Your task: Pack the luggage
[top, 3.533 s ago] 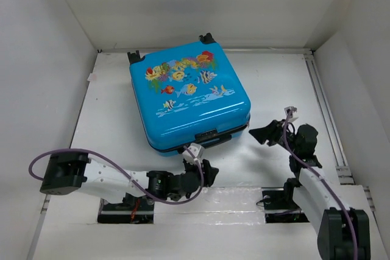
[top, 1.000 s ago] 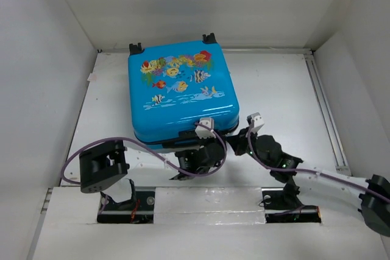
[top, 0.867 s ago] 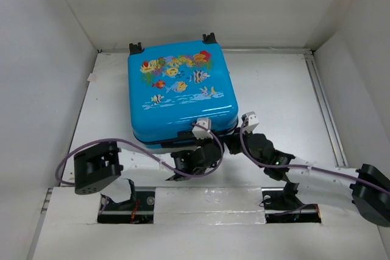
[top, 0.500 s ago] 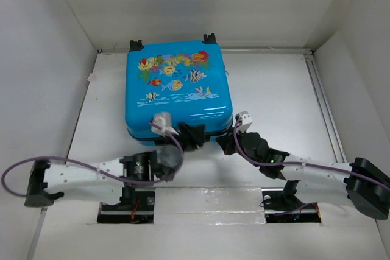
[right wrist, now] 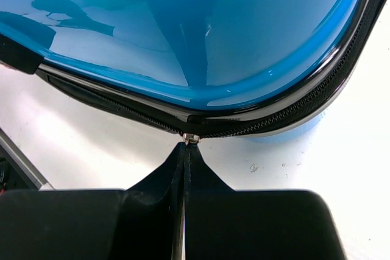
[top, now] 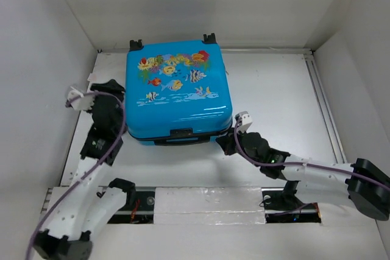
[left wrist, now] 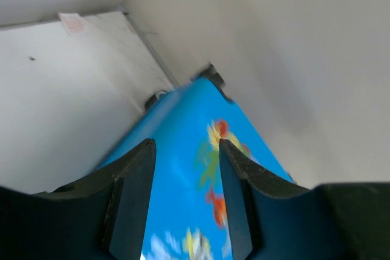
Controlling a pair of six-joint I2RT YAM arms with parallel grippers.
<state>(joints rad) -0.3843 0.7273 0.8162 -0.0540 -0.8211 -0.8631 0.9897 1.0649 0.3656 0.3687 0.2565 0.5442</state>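
The luggage (top: 177, 89) is a bright blue hard shell with a fish print. It lies flat and closed in the middle of the table, wheels (top: 209, 38) toward the back wall. My right gripper (top: 223, 144) is at its near right corner, shut on the silver zipper pull (right wrist: 191, 137), which shows at my fingertips (right wrist: 186, 148) against the black zipper line. My left gripper (top: 114, 88) hovers at the luggage's left edge. In the left wrist view its fingers (left wrist: 186, 145) stand apart with nothing between them, and the blue lid (left wrist: 195, 108) shows beyond.
White walls close in the table (top: 274, 89) on three sides, the left wall close beside my left arm. A raised rail (top: 326, 114) runs along the right side. The luggage's black carry handle (top: 177, 140) faces the near edge.
My left arm has swung from the luggage's near front edge round to its left side. The right gripper has closed at the near right corner. The luggage turned slightly, then held still.
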